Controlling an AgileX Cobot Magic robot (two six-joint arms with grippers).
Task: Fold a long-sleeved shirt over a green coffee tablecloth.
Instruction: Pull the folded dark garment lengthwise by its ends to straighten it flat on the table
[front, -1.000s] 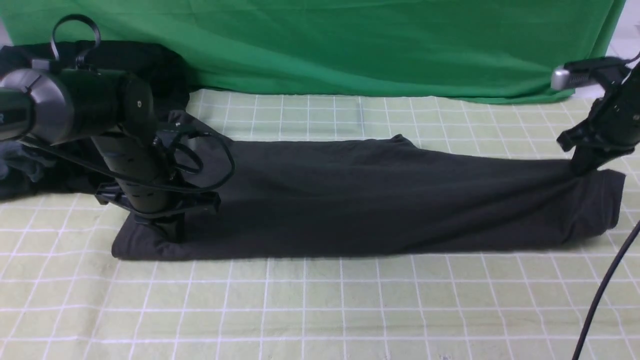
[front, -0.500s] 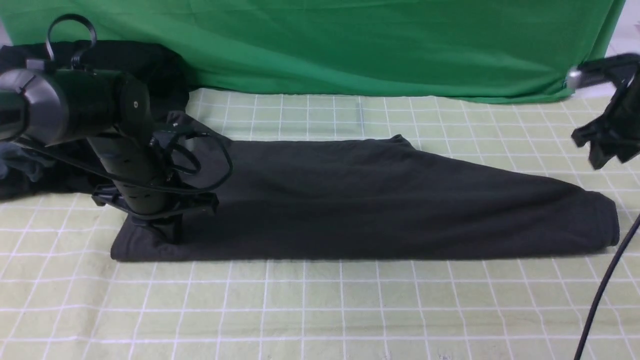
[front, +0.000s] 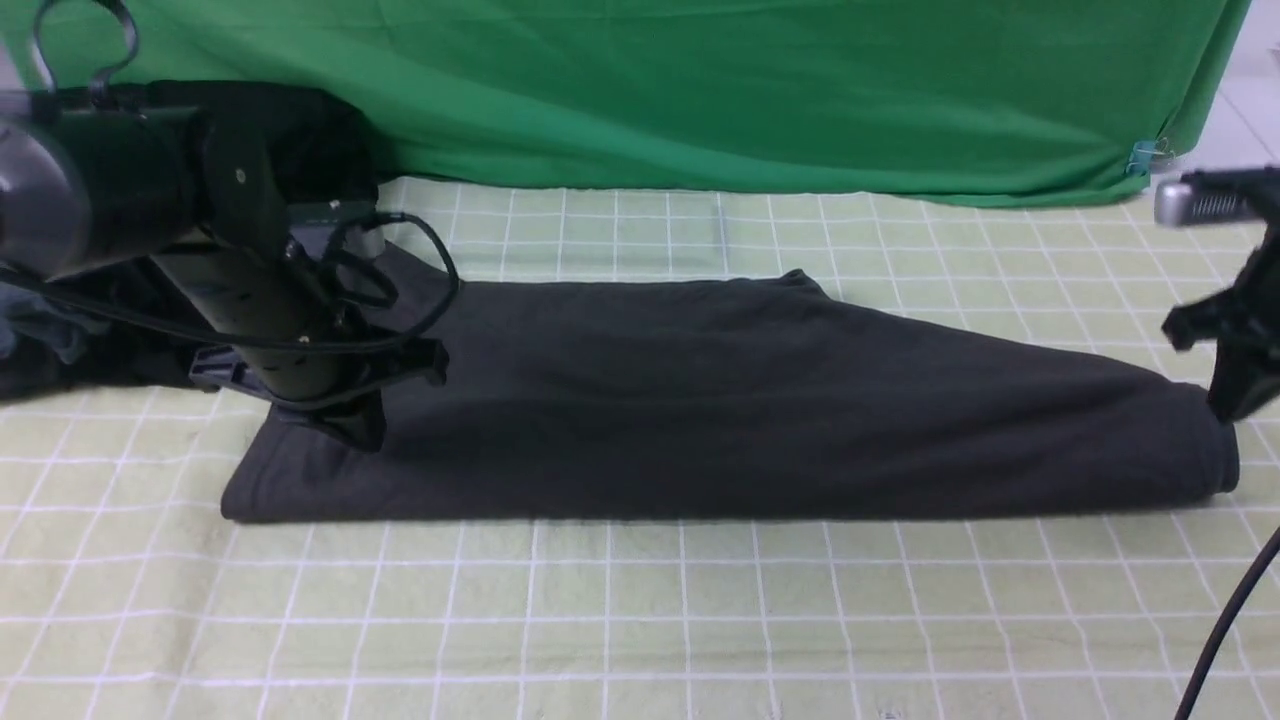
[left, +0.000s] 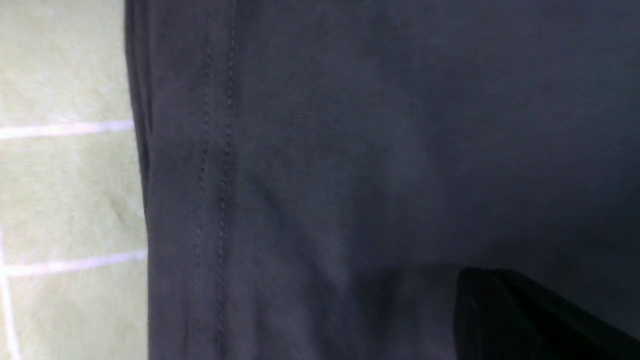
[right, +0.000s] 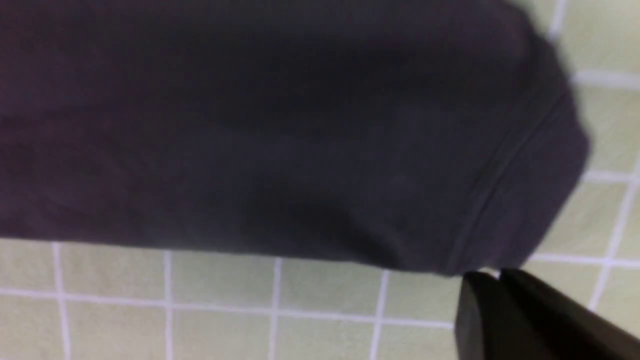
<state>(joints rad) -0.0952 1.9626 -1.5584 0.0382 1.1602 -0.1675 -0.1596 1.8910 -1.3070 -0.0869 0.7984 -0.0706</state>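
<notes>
The long-sleeved shirt (front: 700, 400) lies folded into a long charcoal band across the green coffee tablecloth (front: 640, 620), print hidden. My left gripper (front: 362, 440) points down just above the shirt's left end, shut and holding nothing. In the left wrist view its dark tips (left: 472, 280) hover over the shirt (left: 350, 150) near a stitched hem, with tablecloth (left: 65, 190) beside. My right gripper (front: 1228, 405) hangs at the shirt's right end, its jaws together and empty. The right wrist view shows the gripper (right: 487, 276) just off the shirt's cuffed edge (right: 500, 200), over tablecloth (right: 200, 310).
A plain bright green cloth (front: 700, 90) hangs along the back. A black heap of clothing (front: 300, 130) with a grey-blue patch (front: 40, 330) sits at the back left behind my left arm. A black cable (front: 1230, 620) crosses the front right corner.
My right gripper let go of the shirt's raised right end, which dropped flat, then swung out right and came down beside it. My left gripper rose off the left end.
</notes>
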